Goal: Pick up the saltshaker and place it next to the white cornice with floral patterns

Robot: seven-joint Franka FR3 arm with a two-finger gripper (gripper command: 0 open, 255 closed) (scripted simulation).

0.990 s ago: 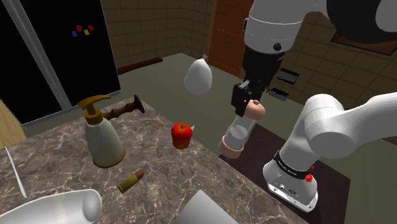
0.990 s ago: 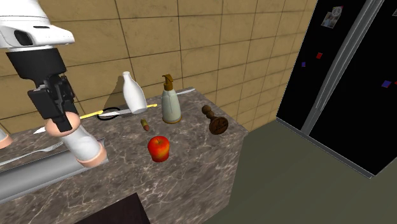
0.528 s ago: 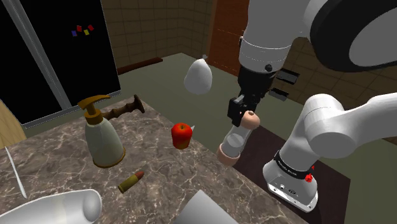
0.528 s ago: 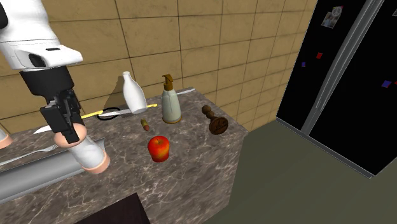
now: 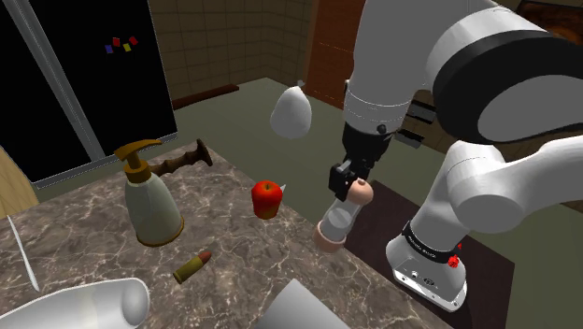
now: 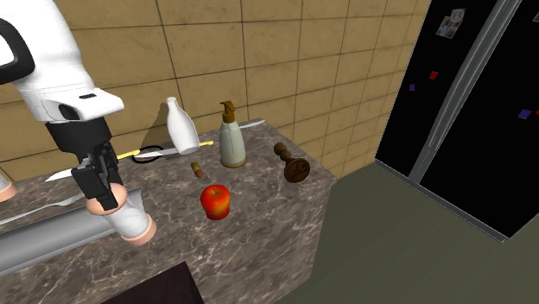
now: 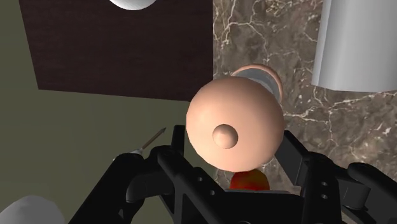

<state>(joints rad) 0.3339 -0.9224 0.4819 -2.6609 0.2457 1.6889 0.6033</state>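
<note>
The saltshaker (image 5: 336, 217) has a peach domed cap, a pale clear body and a peach base. My gripper (image 5: 350, 187) is shut on its cap end, and it hangs tilted just above the marble counter's (image 5: 93, 243) edge. In the second exterior view the saltshaker (image 6: 129, 218) hangs from the gripper (image 6: 105, 192) right beside a long pale grey moulding (image 6: 43, 240), which looks like the cornice. In the wrist view the black fingers (image 7: 235, 149) clasp the cap (image 7: 234, 121), with the moulding (image 7: 356, 44) off to one side.
A red apple (image 5: 266, 198) sits close to the shaker on the counter. Farther along stand a soap dispenser (image 5: 149, 201), a dark wooden stamp-like piece (image 5: 187, 159) and a small lipstick (image 5: 191, 266). A white bottle (image 6: 181, 125) stands by the tiled wall. The black fridge (image 6: 466, 112) is beyond.
The gripper has carried the saltshaker lower and in over the counter edge, towards the apple and the grey moulding. Nothing else has moved.
</note>
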